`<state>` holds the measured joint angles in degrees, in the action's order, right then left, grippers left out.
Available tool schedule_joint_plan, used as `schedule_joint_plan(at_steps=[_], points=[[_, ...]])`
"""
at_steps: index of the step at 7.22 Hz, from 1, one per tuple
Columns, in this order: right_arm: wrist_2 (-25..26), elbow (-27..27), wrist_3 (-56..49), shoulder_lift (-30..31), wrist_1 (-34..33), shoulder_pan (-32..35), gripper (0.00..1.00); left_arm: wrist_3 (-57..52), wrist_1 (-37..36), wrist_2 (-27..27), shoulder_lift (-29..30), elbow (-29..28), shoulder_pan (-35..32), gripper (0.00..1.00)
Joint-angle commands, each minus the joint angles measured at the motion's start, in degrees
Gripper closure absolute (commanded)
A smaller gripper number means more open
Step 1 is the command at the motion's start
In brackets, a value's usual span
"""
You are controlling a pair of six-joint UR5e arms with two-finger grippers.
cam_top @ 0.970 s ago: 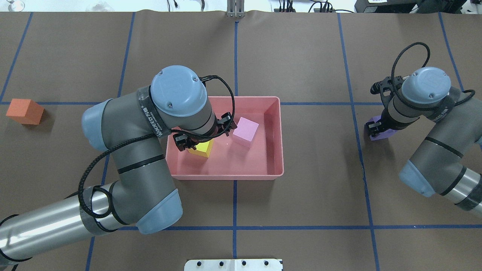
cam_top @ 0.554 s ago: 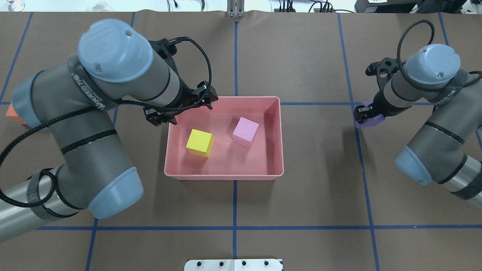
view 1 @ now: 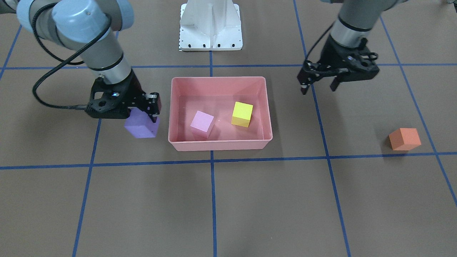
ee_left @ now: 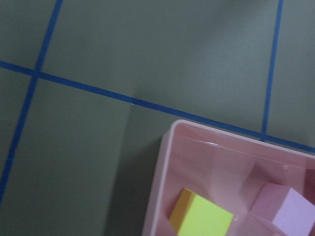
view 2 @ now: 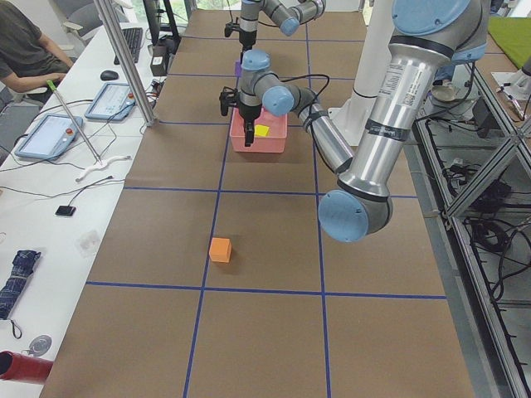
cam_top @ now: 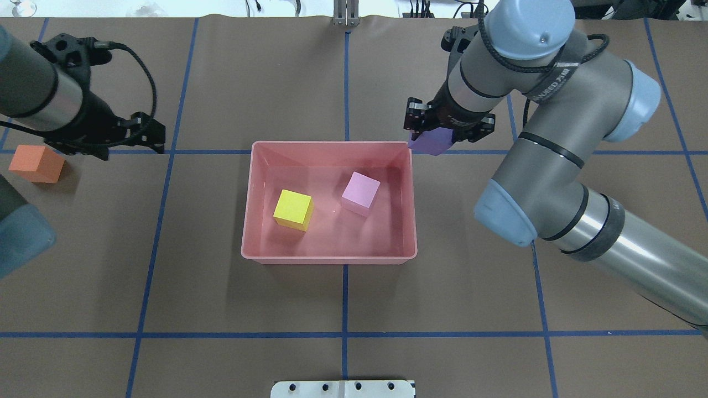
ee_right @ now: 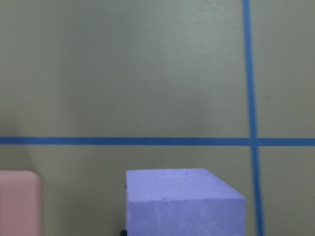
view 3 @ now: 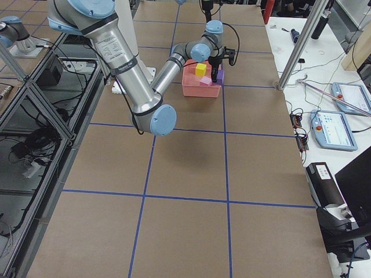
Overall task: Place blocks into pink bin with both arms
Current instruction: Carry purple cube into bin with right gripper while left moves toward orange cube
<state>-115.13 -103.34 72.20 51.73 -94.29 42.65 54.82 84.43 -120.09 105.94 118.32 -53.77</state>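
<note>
The pink bin (cam_top: 332,258) (view 1: 217,145) sits mid-table and holds the yellow block (cam_top: 293,209) (view 1: 242,113) and the light pink block (cam_top: 360,192) (view 1: 202,123). My right gripper (cam_top: 437,135) (view 1: 144,117) is shut on the purple block (cam_top: 430,143) (view 1: 141,127) (ee_right: 182,201) and holds it above the table, just outside the bin's far right corner. My left gripper (cam_top: 131,148) (view 1: 319,89) is open and empty, between the bin and the orange block (cam_top: 36,163) (view 1: 404,138). The left wrist view shows the bin's corner (ee_left: 162,172) with the yellow block (ee_left: 202,221) in it.
The white pedestal base (view 1: 210,28) (cam_top: 343,388) stands at the robot's edge of the table. Blue tape lines cross the brown table cover. The right arm's elbow (cam_top: 503,213) hangs over the table to the right of the bin.
My left gripper has let go of the yellow block in the bin and swung left toward the orange block. My right gripper has carried the purple block left to the bin's corner.
</note>
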Motion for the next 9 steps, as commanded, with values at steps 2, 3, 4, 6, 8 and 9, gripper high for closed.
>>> schedule_joint_plan(at_steps=[2,3,4,6,8,9], points=[[10.7,7.3,10.9,-9.1,0.8,-12.6,1.0,-24.3,0.7,-6.6,-3.8,-10.1,-11.3,0.01],[11.2,10.3,11.1,-9.1,4.2,-14.6,1.0,-24.3,4.3,1.4,-2.6,-15.1,-11.0,0.01],[11.6,12.9,11.6,-8.9,5.5,-16.4,1.0,-24.7,9.3,2.9,-2.3,-20.3,-10.9,0.01],[11.5,13.2,14.1,-8.9,6.9,-17.6,0.79,-25.0,19.7,3.2,-1.7,-30.0,-10.9,0.01],[12.0,13.1,13.9,-8.4,8.2,-19.4,0.0,-28.3,21.1,3.1,-2.4,-35.2,-11.0,0.01],[11.7,10.6,13.8,-8.0,7.6,-18.1,0.0,-28.1,23.7,2.8,-3.1,-36.0,-11.0,0.01]])
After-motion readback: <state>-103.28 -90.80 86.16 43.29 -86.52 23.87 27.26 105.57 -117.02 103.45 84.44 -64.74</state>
